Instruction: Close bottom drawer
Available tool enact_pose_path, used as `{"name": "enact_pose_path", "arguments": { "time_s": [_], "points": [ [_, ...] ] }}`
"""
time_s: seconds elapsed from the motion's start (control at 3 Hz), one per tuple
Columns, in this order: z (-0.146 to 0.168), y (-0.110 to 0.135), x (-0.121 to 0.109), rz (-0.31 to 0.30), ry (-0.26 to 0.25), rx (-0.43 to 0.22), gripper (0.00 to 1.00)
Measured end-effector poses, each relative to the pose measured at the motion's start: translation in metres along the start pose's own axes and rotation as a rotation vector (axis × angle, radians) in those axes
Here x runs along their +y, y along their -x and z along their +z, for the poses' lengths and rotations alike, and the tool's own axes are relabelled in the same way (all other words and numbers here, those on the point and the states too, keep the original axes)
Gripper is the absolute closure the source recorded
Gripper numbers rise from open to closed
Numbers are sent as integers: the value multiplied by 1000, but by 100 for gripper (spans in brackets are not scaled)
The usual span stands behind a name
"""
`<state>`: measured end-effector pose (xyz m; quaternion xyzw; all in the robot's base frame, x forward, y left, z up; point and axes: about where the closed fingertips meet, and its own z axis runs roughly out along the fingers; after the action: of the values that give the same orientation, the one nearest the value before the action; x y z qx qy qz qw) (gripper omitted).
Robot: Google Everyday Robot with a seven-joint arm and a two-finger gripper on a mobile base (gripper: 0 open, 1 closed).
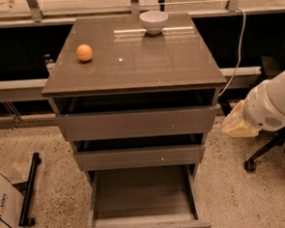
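Bottom drawer, camera view: where does it stand? asks the desk.

ROBOT: Lowest of three in the grey-brown cabinet, centre frame. It is pulled well out toward the near side, and its deep box lies open and looks bare. The bottom of the frame cuts off its flat front. The middle drawer and top drawer above it also stand out a little, each under a dark gap. An orange sits on the left of the cabinet top, and a white bowl sits at its far edge.

DESK: And your gripper?

ROBOT: My gripper hangs to the right of the cabinet, level in the picture with the top drawer and touching none of the three. A chair base stands on the floor just right of it. The gripper is clenched; nothing shows in it.

DESK: How will the drawer handle?

ROBOT: My judgement is a stiff, rigid box, light while empty and running on slides, so a steady shove should carry it home. There is no handle and none is needed. I would not take hold at all, but press flat against the middle of the front, low and square, and drive it toward the far side. An off-centre push could rack it in its rails. A hard one could slam it and set the orange rolling.
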<state>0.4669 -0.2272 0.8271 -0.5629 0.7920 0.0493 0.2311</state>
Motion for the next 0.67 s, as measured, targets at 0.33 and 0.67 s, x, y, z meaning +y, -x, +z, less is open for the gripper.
{"name": "enact_pose_path", "arguments": {
  "time_s": [0.33, 0.67],
  "points": [
    [2, 2, -8, -2, -37, -10, 100],
    [1, 3, -7, -3, -31, -8, 100]
  ]
}}
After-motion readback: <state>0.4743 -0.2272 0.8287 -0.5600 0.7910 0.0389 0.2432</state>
